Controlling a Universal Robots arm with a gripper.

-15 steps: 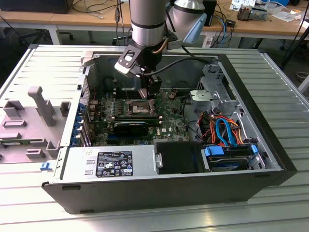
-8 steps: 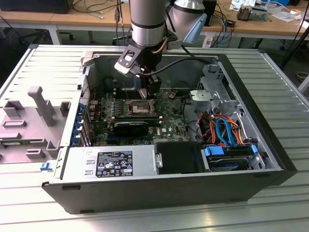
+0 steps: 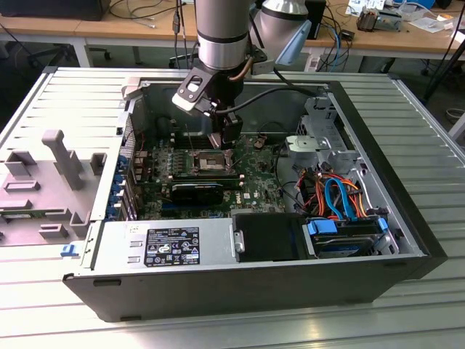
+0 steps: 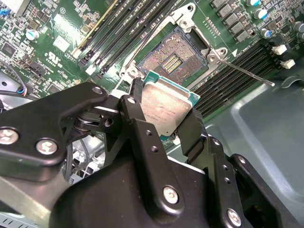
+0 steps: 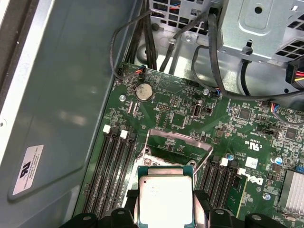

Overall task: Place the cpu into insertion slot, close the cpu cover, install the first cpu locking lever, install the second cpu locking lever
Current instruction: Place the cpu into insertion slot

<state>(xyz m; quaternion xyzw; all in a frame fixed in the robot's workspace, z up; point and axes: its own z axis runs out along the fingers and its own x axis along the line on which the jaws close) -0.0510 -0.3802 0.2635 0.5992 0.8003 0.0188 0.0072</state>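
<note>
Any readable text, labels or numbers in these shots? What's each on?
Black label on the power supply: print too small to read.
White sticker on the case wall: a mark and fine lines, not legible.
Green circuit board: white silkscreen markings, too small to read reliably.
cpu held in the jaws: no print can be made out on its top.

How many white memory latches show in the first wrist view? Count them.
4: two latches on one side of the cpu, two on the other; the gripper may hide more.
</note>
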